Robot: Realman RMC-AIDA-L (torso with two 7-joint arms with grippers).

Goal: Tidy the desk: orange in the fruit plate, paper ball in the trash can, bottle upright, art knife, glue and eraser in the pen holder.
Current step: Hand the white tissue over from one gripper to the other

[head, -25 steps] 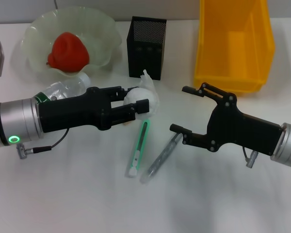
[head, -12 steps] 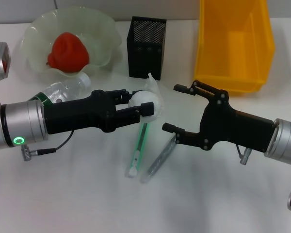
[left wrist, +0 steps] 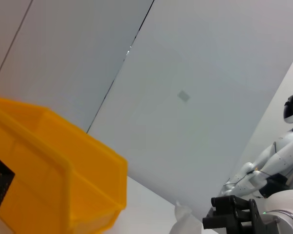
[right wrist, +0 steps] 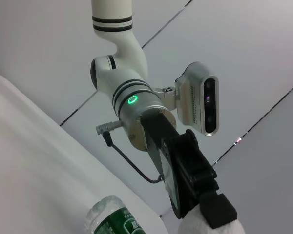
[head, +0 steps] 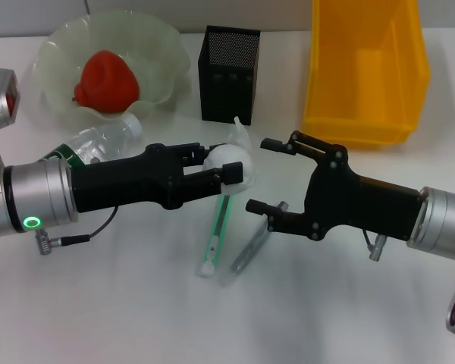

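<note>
While the left gripper [head: 216,168] is clamped on the paper ball [head: 229,161] above the desk [head: 121,303], the right gripper [head: 262,176] faces it with its 2 fingers spread wide, holding nothing. Below them lie the art knife [head: 216,235] and, just beside it, the glue [head: 252,244]. The bottle [head: 98,142] lies on its side with a green label; no writing is readable. The orange [head: 106,81] sits in the fruit plate [head: 155,45]. Behind stand the pen holder [head: 229,74] and trash can [head: 364,72].
</note>
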